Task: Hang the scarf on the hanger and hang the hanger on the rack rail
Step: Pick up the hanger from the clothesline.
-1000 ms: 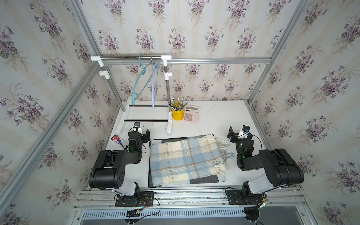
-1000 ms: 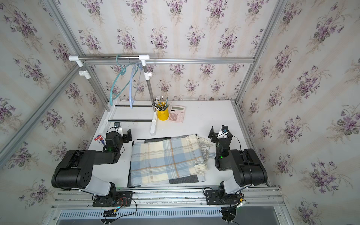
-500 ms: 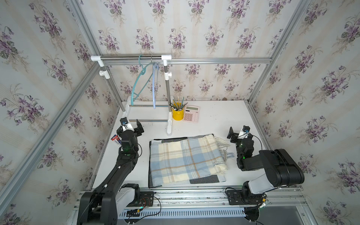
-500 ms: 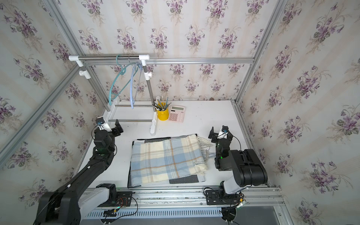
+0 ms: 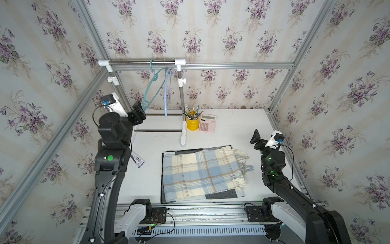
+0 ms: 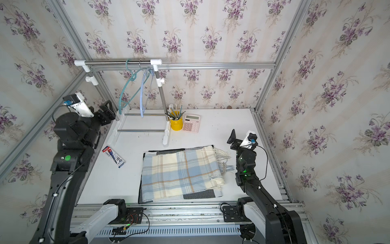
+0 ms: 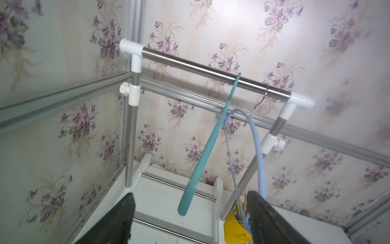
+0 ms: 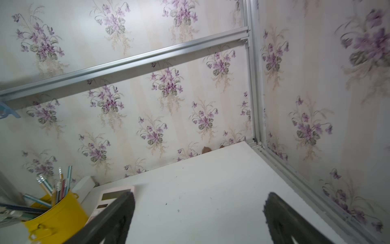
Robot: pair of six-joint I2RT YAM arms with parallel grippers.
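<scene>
The scarf (image 5: 202,171) (image 6: 181,173), plaid in pale blue and cream, lies folded flat on a dark mat in the middle of the table. A teal hanger (image 5: 150,93) (image 7: 202,152) and a pale blue hanger (image 5: 166,97) (image 7: 258,143) hang from the steel rail (image 5: 141,62) at the back left. My left gripper (image 5: 139,111) (image 7: 191,195) is raised and open, pointing at the rack, and the teal hanger's lower end shows between its jaws, untouched. My right gripper (image 5: 260,140) (image 8: 200,196) is open and empty, to the right of the scarf's fringe.
A yellow pencil cup (image 5: 192,123) and a pink calculator (image 5: 207,126) stand beside the rack's right post (image 5: 181,99). A small printed packet (image 5: 137,161) lies on the table left of the scarf. Aluminium frame bars and papered walls close in three sides.
My left arm has unfolded from its low rest beside the scarf, risen and reached back toward the rack. Its jaws have narrowed slightly. The right arm has also risen; the scarf has not moved.
</scene>
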